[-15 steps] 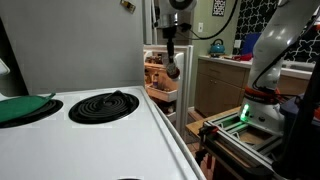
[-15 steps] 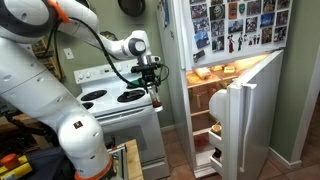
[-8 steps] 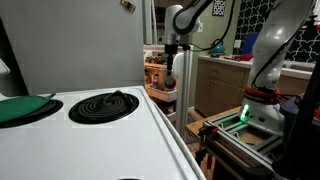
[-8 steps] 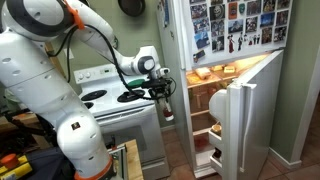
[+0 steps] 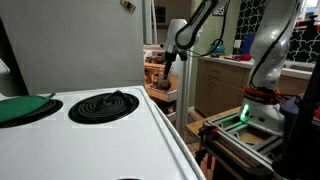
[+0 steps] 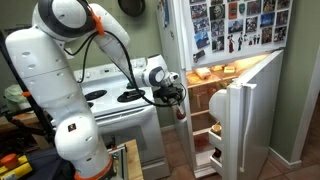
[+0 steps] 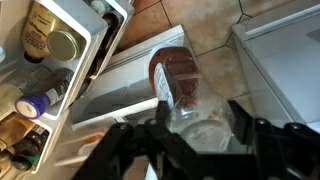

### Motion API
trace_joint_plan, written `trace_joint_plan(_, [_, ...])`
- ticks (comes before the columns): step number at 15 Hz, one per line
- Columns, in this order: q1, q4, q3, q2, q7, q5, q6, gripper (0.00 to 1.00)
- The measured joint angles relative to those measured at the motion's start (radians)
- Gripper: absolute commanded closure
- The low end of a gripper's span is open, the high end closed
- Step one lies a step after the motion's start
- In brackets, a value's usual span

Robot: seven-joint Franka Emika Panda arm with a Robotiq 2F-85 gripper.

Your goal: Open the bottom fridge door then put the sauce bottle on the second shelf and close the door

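The sauce bottle [image 7: 176,78] has dark red-brown contents and a clear glass end, and my gripper [image 7: 200,120] is shut on that end. In an exterior view the bottle [image 6: 181,112] hangs below the gripper [image 6: 179,100], just left of the fridge opening at middle-shelf height. The bottom fridge door [image 6: 240,122] stands swung open to the right, its white inner side facing the shelves. From the wrist, fridge shelves with jars [image 7: 45,35] lie to the left. In an exterior view the gripper [image 5: 170,62] is in front of the open fridge.
A white stove with coil burners [image 6: 110,95] [image 5: 100,105] stands beside the fridge, under the arm. The upper fridge door [image 6: 235,25] carries photos. A wooden counter with a kettle [image 5: 217,45] stands behind. Tiled floor [image 7: 210,30] shows below the bottle.
The arm has carried the bottle from over the stove's edge across and down to the fridge opening. The grip stays shut on the bottle.
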Motion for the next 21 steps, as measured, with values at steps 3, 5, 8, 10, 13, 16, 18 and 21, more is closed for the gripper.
trace_joint_plan(3, [0.002,0.004,0.000,0.014,0.000,0.000,0.011,0.64])
trace_joint_plan(5, [0.002,0.005,0.000,0.014,0.000,0.000,0.011,0.64])
trace_joint_plan(8, [-0.014,0.018,-0.006,0.027,0.035,-0.031,0.016,0.64])
trace_joint_plan(10, [-0.039,0.038,-0.023,0.052,0.102,-0.120,0.047,0.64])
trace_joint_plan(13, [-0.068,0.081,-0.063,0.099,0.235,-0.308,0.090,0.64])
trace_joint_plan(16, [-0.071,0.137,-0.106,0.158,0.392,-0.495,0.104,0.64])
trace_joint_plan(18, [-0.064,0.175,-0.129,0.201,0.498,-0.602,0.122,0.64])
trace_joint_plan(21, [-0.040,0.234,-0.164,0.259,0.650,-0.744,0.133,0.64])
